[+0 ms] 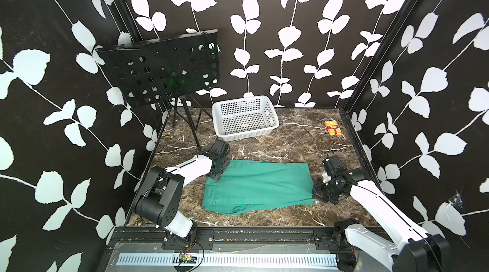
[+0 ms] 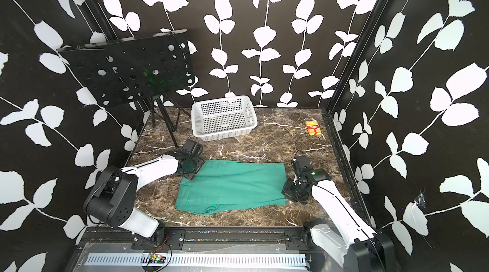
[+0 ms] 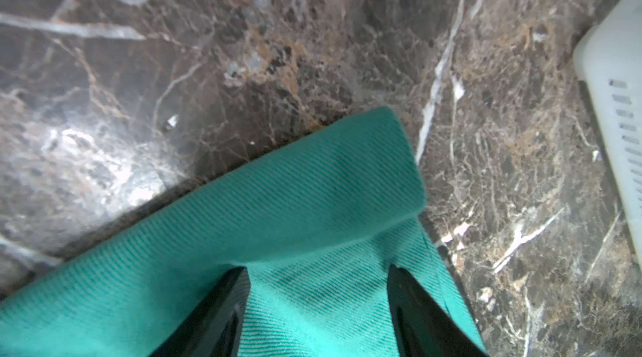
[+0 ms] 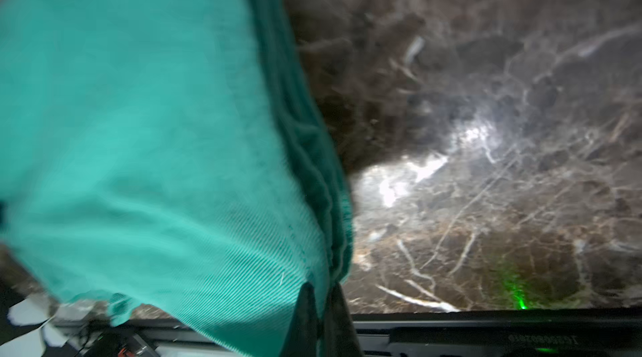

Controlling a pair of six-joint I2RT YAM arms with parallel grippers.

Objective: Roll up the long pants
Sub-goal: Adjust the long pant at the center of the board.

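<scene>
Near side of the white basket (image 1: 244,118), long pants (image 1: 258,186) lie flat, no roll yet; my right claw (image 4: 321,291) pinches an edge, left claw (image 3: 318,270) gapes.

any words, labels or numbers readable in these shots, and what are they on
The small yellow box: red label with lettering, too small to read.
The black rail in the right wrist view: raised characters, too blurred to read.
No text visible on the long pants, white basket or music stand.
</scene>
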